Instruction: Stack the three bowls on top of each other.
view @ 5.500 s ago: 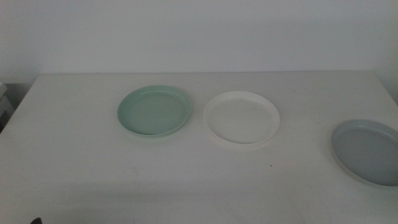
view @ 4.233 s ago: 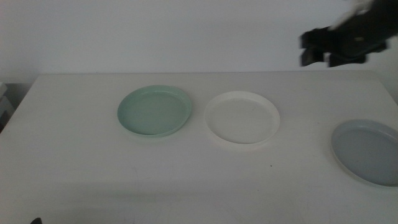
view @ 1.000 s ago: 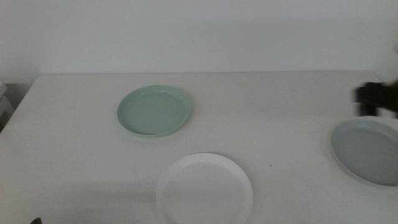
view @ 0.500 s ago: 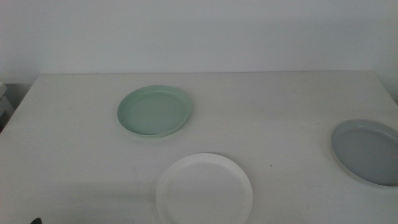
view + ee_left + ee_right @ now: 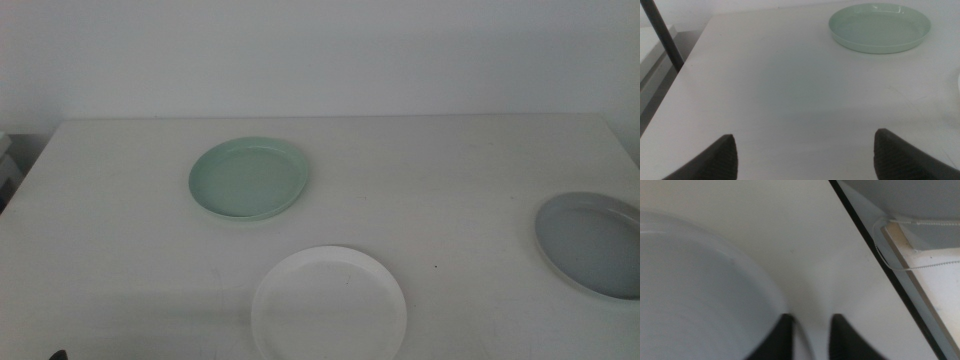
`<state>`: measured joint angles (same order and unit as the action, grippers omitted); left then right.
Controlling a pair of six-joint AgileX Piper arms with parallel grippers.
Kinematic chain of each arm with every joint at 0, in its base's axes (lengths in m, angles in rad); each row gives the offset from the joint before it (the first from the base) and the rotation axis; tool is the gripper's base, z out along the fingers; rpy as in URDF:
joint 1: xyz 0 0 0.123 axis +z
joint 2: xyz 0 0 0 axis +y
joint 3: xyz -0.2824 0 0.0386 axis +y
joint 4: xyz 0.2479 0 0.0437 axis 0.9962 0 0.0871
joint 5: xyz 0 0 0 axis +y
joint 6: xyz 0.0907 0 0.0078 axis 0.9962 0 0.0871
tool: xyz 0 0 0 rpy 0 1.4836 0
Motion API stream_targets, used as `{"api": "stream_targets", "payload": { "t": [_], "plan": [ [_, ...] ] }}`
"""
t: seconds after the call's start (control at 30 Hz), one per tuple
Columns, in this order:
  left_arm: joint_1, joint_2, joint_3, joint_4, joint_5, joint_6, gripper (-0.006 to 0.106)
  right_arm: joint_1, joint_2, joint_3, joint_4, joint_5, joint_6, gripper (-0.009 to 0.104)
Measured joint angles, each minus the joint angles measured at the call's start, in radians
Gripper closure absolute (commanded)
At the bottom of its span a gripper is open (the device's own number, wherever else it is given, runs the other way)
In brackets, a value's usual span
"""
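Three bowls sit apart on the white table [image 5: 120, 230]: the green bowl [image 5: 248, 179] toward the back, the white bowl [image 5: 328, 305] at the front edge, the grey bowl [image 5: 590, 243] far right. The right gripper [image 5: 810, 332] sits low against the grey bowl's rim, jaws narrowly parted around it. The left gripper [image 5: 805, 152] hangs wide open, empty, near the table's left side.

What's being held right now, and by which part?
Cannot tell for sure: the right gripper is at the rim of the pale grey bowl, but a firm grip isn't visible. The left gripper holds nothing.
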<state>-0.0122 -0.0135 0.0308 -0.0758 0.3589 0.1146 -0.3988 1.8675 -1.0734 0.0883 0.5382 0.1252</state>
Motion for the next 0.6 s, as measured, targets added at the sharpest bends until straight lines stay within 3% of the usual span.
{"api": "stream_targets", "payload": {
  "t": [0.03,0.3,0.6],
  "plan": [
    [0.000,0.000,0.000,0.000,0.000,0.000,-0.004,0.000,0.000,0.000,0.004,0.000,0.000,0.096],
    [0.000,0.000,0.000,0.000,0.000,0.000,-0.004,0.075,-0.143,0.001,0.035,0.045,-0.006,0.096],
    [0.000,0.000,0.000,0.000,0.000,0.000,-0.004,0.447,-0.441,0.001,0.076,0.161,-0.033,0.096]
  ]
}}
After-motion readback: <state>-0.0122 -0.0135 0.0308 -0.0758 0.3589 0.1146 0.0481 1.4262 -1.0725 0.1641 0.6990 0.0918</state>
